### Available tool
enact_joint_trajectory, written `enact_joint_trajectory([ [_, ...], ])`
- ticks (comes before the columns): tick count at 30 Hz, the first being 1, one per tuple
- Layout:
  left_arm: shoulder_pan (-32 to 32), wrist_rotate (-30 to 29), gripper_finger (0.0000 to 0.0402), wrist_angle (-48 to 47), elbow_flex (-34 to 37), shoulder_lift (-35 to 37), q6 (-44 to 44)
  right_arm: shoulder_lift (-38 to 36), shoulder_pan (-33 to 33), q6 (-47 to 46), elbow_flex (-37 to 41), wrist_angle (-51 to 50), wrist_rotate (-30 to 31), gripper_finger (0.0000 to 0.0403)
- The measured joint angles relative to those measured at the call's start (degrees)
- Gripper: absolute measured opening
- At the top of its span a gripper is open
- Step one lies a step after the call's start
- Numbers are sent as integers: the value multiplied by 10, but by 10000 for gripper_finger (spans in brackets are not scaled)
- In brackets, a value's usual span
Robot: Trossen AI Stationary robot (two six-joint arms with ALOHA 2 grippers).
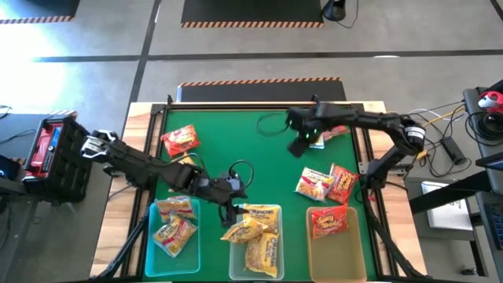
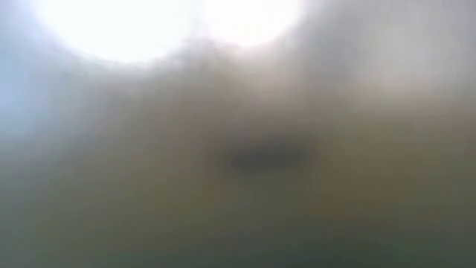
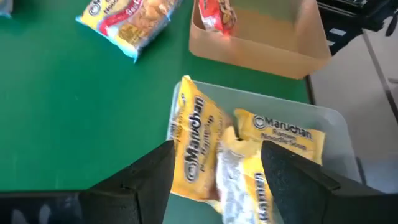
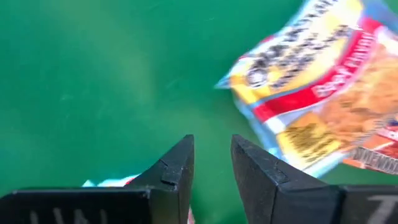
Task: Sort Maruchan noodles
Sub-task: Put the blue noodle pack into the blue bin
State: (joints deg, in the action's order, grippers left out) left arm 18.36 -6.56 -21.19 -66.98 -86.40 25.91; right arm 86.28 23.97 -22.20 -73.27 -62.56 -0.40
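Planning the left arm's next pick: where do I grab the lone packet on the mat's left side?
The packet lies flat and skewed on the green mat. Probably best to come straight down from above and pinch across its narrow middle, with the jaws turned to match its skew.

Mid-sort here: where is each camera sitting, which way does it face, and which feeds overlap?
High view: overhead, straight down on the green mat, three bins and both arms.
Low view: table height, shows only blur.
Left wrist view: past the left end effector, open over the middle bin of yellow packets.
Right wrist view: past the right end effector, slightly open above the mat.
Shared: high and left wrist views both show the middle bin.
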Motion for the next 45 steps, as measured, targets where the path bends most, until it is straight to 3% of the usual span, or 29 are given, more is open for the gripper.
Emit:
enact_joint_trajectory([
  [7,-72,87,221,8,79,57,-29,-2,138,27,25,-3,-50,149],
  [15,-131,90,221,107,221,182,-27,-6,234,15,47,54,-57,211],
  [21,-169,88,221,177,293,229,2,-4,293,-4,91,129,-115,226],
  [29,-229,85,221,193,312,243,31,-4,314,13,129,163,-132,226],
  [38,-253,75,221,198,303,233,31,-8,322,19,162,179,-142,226],
  [45,-253,75,221,203,304,231,31,-8,319,-26,208,267,-218,226],
])
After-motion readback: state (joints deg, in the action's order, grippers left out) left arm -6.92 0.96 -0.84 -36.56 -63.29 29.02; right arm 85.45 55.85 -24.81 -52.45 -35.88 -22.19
